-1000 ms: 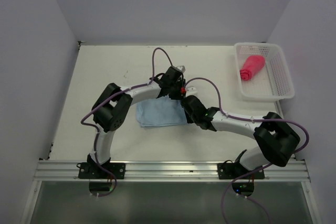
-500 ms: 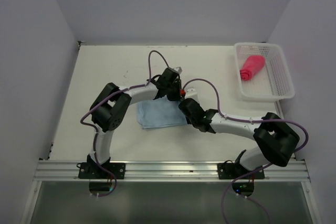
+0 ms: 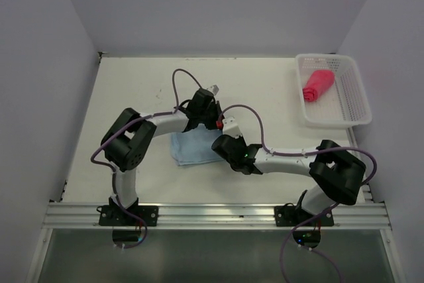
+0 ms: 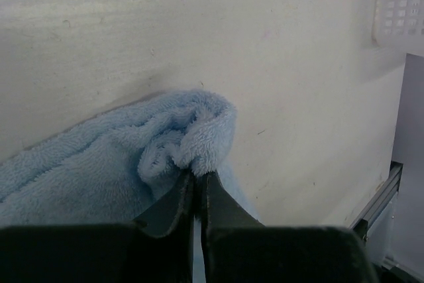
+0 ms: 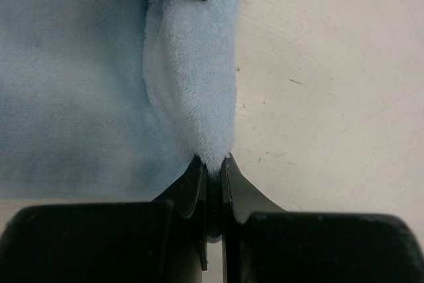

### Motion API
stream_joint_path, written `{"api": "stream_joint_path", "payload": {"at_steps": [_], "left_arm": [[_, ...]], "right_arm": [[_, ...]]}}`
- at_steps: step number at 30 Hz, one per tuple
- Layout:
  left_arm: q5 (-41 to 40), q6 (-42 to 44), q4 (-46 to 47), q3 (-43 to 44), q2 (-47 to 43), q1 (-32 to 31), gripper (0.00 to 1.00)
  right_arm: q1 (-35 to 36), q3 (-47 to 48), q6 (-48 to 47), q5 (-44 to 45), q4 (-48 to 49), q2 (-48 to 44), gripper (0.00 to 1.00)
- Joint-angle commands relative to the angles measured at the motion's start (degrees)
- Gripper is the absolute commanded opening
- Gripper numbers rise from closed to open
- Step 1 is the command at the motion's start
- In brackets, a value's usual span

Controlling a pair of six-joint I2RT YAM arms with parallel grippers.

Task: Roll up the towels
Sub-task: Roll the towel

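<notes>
Two towels are in sight. The light blue towel lies on the pale table, near the middle, between the two arms. The red-pink towel is rolled up into a short fat roll. It lies inside the white basket at the far right corner of the table, well apart from the blue one. The left claw is squeezed almost all the way shut, and it has a pinch of the light blue towel between its two dark fingers. It grips the far end of the towel's right edge. Just past its tips the cloth bunches up into a small soft curl. The right claw is squeezed nearly shut too, with only a thin bit of blue cloth between its fingers. It holds the near end of that same right edge. Between the two claws the edge is turned over on itself and makes a puffy ridge. In the right wrist view, one finger of the left claw shows at the top, pressed on the far end of that ridge. Most of the blue towel lies flat on the table to the left of the ridge. Right of the ridge is bare table with a few small dark specks.
</notes>
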Motion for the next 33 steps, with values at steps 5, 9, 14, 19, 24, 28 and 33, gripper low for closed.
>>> {"api": "stream_joint_path", "payload": {"at_steps": [5, 9, 14, 19, 24, 28, 33], "left_arm": [[-2.32, -0.81, 18.4, -5.45, -4.01, 5.46, 0.0], [-0.65, 0.86, 19.9, -6.41, -4.01, 5.99, 0.0], [6.71, 0.68, 28.33, -9.41, -2.79, 7.22, 0.0], [7.8, 4.18, 27.39, -9.15, -2.78, 8.19, 0.0], [2.62, 9.29, 18.95, -7.21, -2.52, 8.28, 0.0], [2.34, 10.52, 18.41, -8.09, -1.73, 8.45, 0.0], [2.78, 11.75, 19.99, -9.76, -1.46, 9.07, 0.0]], "right_arm": [[5.09, 4.97, -0.89, 10.95, -10.13, 4.82, 0.0], [6.41, 5.93, -1.94, 11.13, -9.52, 6.93, 0.0], [8.16, 9.88, -2.04, 14.44, -13.19, 11.15, 0.02], [9.48, 13.66, -1.85, 16.49, -16.54, 15.2, 0.01], [10.01, 15.68, -4.22, 15.17, -16.1, 18.53, 0.01], [10.71, 17.45, -5.45, 14.47, -16.37, 20.21, 0.03], [11.15, 19.38, -5.89, 13.94, -17.42, 22.32, 0.06]]}}
